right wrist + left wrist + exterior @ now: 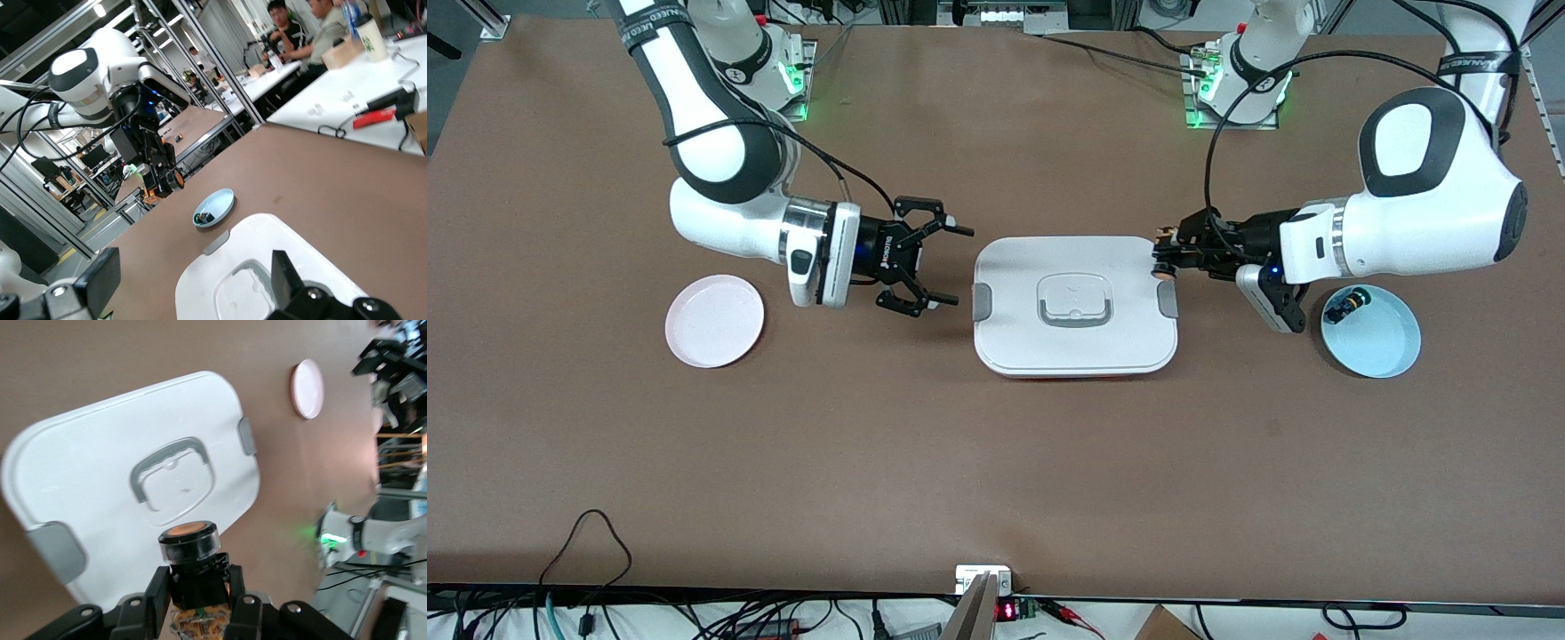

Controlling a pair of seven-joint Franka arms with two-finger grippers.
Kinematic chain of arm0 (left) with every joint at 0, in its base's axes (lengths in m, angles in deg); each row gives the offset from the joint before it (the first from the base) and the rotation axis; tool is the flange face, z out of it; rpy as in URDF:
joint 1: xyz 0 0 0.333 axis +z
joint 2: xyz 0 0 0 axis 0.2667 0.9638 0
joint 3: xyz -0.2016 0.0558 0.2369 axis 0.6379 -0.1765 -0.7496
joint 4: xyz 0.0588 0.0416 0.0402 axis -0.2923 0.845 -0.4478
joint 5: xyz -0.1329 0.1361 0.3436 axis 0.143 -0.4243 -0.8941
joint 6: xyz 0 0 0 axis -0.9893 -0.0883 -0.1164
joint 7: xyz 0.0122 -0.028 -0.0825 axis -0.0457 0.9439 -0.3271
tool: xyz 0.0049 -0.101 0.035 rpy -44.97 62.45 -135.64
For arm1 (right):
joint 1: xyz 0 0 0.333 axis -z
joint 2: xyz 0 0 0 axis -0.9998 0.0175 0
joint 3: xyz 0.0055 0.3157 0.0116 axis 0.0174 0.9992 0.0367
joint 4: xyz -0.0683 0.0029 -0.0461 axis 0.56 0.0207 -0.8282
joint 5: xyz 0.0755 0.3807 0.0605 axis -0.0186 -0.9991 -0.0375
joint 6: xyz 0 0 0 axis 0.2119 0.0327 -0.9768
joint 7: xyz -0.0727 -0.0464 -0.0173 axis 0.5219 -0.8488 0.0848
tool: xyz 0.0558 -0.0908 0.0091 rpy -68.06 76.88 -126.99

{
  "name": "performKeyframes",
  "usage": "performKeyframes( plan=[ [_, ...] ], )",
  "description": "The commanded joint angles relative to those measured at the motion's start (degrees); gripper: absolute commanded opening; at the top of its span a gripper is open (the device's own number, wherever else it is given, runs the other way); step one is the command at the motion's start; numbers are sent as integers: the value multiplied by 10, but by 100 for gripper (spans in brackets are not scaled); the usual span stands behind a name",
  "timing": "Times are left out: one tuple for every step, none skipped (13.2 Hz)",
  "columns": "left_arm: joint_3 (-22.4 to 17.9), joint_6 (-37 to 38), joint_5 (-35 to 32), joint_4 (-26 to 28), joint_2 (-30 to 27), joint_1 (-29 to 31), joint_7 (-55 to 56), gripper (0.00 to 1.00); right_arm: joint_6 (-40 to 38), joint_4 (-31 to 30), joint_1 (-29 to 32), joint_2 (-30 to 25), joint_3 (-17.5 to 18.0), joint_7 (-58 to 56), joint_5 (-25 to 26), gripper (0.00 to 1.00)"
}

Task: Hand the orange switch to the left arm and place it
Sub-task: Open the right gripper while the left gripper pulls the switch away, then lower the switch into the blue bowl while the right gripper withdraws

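Left pincer [1163, 258]: was closed on the orange switch [1164, 274], hanging in the air over the edge of the box at the left arm's end.
Orange switch: was clamped by its dark body between the two fingers [159, 595], its round orange cap [189, 532] pointing away from the pincer toward the lid.
Right pincer [934, 264]: was spread wide with nothing in it, in the air just beside the box's edge at the right arm's end.
Box [1075, 305]: sat shut at the middle of the worktop [996, 462], white with grey side clips and a recessed handle [1074, 300] in the lid.
Blue plate [1378, 338]: lay on the worktop toward the left arm's end, carrying a small black switch [1343, 307] with a green-yellow top.
Pink plate [715, 321]: lay toward the right arm's end, well apart from the box.
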Motion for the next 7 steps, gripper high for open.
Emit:
performKeyframes(
  plan=[
    [5,34,-107,-50,20,-1,-21,21,15,-11,11,-23,5,119,60,100],
    [6,39,-152,-63,21,-4,-41,21,32,-8,11,-24,5,168,89,100],
    [9,39,-195,-70,22,-4,-66,21,46,-9,11,-29,5,212,110,100],
    [11,40,-245,-72,21,-5,-101,21,50,-9,12,-31,5,259,129,100],
    [12,40,-291,-73,21,-4,-138,21,50,-12,15,-34,5,301,157,100],
    [11,40,-331,-73,21,-4,-176,21,47,-19,19,-41,3,335,196,100],
    [11,40,-381,-72,21,-2,-219,21,45,-35,30,-48,3,357,244,100]
  ],
)
